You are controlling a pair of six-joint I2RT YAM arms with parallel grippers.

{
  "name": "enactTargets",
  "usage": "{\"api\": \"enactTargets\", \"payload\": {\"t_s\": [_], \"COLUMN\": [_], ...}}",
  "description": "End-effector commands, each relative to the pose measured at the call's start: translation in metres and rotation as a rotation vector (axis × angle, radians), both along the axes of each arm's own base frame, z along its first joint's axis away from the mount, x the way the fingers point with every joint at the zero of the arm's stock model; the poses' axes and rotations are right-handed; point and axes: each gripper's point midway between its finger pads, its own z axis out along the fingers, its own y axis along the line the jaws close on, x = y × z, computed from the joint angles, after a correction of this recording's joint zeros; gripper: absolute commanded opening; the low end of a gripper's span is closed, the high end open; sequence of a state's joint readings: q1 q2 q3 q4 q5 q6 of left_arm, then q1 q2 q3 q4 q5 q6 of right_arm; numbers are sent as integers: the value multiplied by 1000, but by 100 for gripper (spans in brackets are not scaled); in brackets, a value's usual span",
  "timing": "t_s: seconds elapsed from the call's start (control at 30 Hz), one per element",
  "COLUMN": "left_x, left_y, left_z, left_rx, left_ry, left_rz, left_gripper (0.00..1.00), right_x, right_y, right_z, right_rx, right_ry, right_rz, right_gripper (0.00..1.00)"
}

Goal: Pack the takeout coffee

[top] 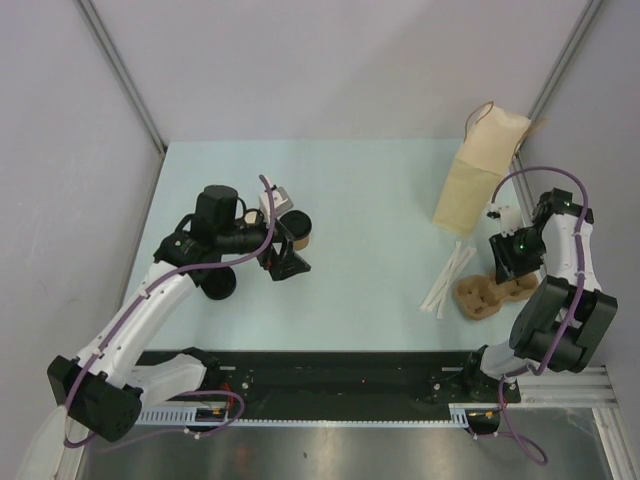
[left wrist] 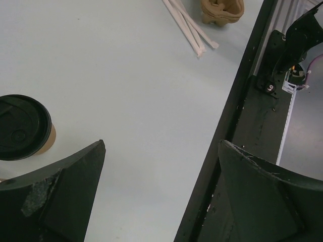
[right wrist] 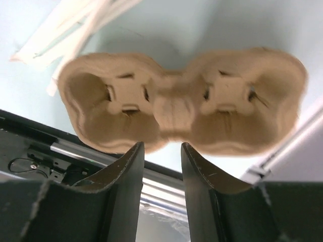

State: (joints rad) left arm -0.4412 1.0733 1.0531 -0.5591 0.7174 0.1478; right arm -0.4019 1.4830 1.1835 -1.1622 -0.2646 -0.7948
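Note:
A tan paper cup with a black lid (top: 298, 229) stands left of the table's middle; it shows at the left edge of the left wrist view (left wrist: 20, 128). A second black-lidded cup (top: 221, 284) sits partly hidden under the left arm. My left gripper (top: 285, 262) (left wrist: 161, 143) is wide open and empty, just in front of the first cup. My right gripper (top: 503, 272) (right wrist: 162, 144) hovers over the brown pulp tray (top: 478, 296) (right wrist: 176, 101). Its jaws stand a narrow gap apart with nothing between them.
The tall tan paper bag (top: 475, 180) stands at the back right. White wrapped straws (top: 448, 278) (left wrist: 189, 25) lie between the bag and the tray. The black rail (top: 330, 375) runs along the table's near edge.

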Motion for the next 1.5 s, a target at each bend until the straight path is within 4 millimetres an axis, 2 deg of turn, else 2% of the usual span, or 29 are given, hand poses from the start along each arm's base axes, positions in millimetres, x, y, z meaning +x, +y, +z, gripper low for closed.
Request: {"api": "enactTargets", "payload": {"t_s": [0.0, 0.1, 0.23, 0.33, 0.4, 0.5, 0.53, 0.63, 0.77, 0.87, 0.9, 1.0, 1.13, 1.27, 1.47], "left_x": [-13, -19, -23, -26, -28, -29, -28, -28, -26, -31, -35, -45, -57, -65, -69], "left_y": [-2, 0, 1, 1, 2, 6, 7, 9, 6, 4, 3, 3, 5, 4, 4], "left_z": [9, 7, 7, 13, 9, 3, 4, -1, 4, 0, -2, -10, -18, -24, -29], "left_rx": [-35, -20, -2, 2, 24, 68, 78, 112, 126, 153, 165, 208, 242, 255, 277], "left_ry": [1, 26, 51, 69, 85, 96, 93, 107, 81, 60, 55, 39, 24, 45, 72], "left_rz": [-40, -45, -44, -55, -67, -75, -79, -93, -112, -164, -187, -242, -313, -372, -411], "left_gripper": [98, 98, 98, 98, 98, 98, 98, 98, 98, 98, 97, 97, 97, 96, 95], "right_x": [-18, -31, -37, -28, -23, -17, -15, -10, -3, -5, -7, -19, -29, -28, -22], "right_y": [-27, -46, -48, -50, -50, -52, -56, -62, -43, -31, -32, -39, -52, -57, -50], "right_z": [25, 29, 38, 42, 43, 39, 36, 31, 21, 12, 11, 12, 20, 24, 15], "right_rx": [-113, -124, -68, -22, -8, 16, -1, -12, 34, 60, 46, -2, -108, -173, -148], "right_ry": [-42, -47, -76, -119, -133, -132, -136, -139, -102, -68, -77, -73, -90, -105, -95], "right_rz": [-79, -192, -447, -603, -658, -767, -780, -847, -700, -507, -405, -281, -79, 42, 208], "right_gripper": [41, 41, 43, 46, 47, 46, 42, 40, 39, 42, 42, 45, 44, 43, 39]}}
